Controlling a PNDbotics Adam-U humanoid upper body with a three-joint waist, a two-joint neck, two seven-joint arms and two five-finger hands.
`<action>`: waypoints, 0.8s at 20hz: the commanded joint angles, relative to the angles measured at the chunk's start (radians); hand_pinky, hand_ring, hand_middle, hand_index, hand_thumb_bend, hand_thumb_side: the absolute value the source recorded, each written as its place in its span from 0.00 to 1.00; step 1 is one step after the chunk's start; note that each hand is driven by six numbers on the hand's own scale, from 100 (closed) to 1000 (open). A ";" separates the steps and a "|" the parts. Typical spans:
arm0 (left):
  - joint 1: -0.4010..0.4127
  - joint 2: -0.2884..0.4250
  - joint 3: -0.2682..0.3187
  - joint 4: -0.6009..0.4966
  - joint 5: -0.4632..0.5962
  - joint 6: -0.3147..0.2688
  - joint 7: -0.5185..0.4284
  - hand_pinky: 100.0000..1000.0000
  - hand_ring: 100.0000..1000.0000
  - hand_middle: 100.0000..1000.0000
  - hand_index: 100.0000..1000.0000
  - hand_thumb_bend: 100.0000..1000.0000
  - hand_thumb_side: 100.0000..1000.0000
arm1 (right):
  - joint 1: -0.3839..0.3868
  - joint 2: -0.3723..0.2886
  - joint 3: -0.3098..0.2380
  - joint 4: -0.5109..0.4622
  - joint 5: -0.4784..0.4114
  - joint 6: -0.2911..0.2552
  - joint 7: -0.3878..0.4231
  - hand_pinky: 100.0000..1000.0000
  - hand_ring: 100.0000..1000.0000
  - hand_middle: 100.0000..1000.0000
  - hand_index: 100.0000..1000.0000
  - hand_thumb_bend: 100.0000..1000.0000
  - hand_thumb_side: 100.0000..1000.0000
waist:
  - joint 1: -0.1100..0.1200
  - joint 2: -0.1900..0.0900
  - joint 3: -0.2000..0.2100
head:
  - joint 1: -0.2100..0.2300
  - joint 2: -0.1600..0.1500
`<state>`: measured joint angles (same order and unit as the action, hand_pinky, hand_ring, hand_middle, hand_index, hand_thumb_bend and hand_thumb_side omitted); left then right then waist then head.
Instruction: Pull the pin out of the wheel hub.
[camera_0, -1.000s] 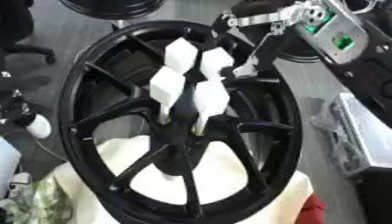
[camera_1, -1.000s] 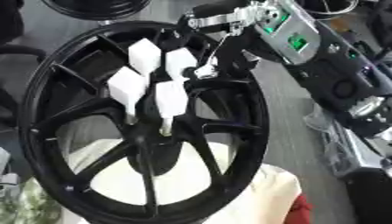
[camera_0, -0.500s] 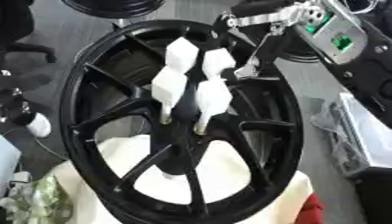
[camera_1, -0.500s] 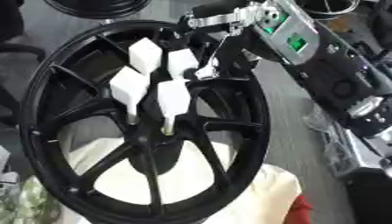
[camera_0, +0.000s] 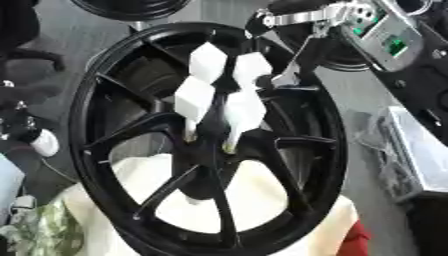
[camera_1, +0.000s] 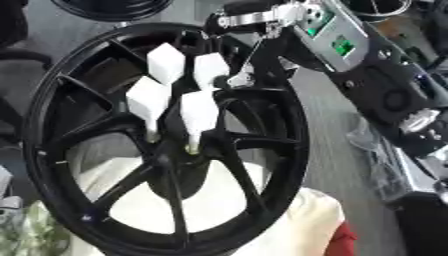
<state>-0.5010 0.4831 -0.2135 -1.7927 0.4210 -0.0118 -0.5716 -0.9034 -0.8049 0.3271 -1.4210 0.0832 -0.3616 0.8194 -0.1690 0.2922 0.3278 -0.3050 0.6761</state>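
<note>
Only the right hand has shifted slightly since 1 s ago. Four white block-headed pins (camera_0: 217, 92) stick out of the hub at ctr of black wheel (camera_0: 105, 170), which leans on a cream cloth (camera_1: 289, 220). Right hand (camera_1: 254, 47) at wheel's upper rim, beside the pins; fingers' state can't tell.

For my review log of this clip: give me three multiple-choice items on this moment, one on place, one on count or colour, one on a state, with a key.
1. The right hand shows at the wheel's:
A. upper right
B. lower left
C. bottom centre

2. White-headed pins standing at the hub:
A. one
B. four
C. seven

3. The pins are:
A. lying on the floor
B. stuck in the hub
C. held overhead

Key: 1 A, the arm enters from the upper right corner. 2 B, four white blocks cluster together. 3 B, their stems run down into the hub.
</note>
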 joint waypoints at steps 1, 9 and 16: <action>-0.012 0.012 0.002 -0.010 -0.003 0.004 0.000 0.74 1.00 1.00 0.79 0.00 0.80 | -0.020 -0.025 -0.017 0.000 -0.020 -0.065 0.064 0.69 0.46 0.20 0.41 0.07 0.13 | 0.009 -0.021 -0.002 | -0.001 0.005; -0.008 0.010 0.000 -0.009 -0.001 0.008 -0.002 0.74 1.00 1.00 0.79 0.00 0.79 | -0.034 -0.043 -0.020 -0.007 -0.019 -0.071 0.052 0.69 0.44 0.16 0.37 0.12 0.16 | 0.010 -0.029 -0.006 | -0.003 0.009; -0.006 0.008 -0.002 -0.006 -0.001 0.011 -0.003 0.74 1.00 1.00 0.79 0.00 0.79 | -0.047 -0.060 -0.025 -0.006 -0.014 -0.078 0.045 0.69 0.44 0.15 0.36 0.15 0.19 | 0.011 -0.035 -0.008 | -0.002 0.010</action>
<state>-0.5001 0.4825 -0.2189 -1.7872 0.4214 -0.0037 -0.5750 -0.9285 -0.8188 0.3230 -1.4171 0.0674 -0.3750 0.8061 -0.1688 0.2846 0.3220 -0.3059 0.6845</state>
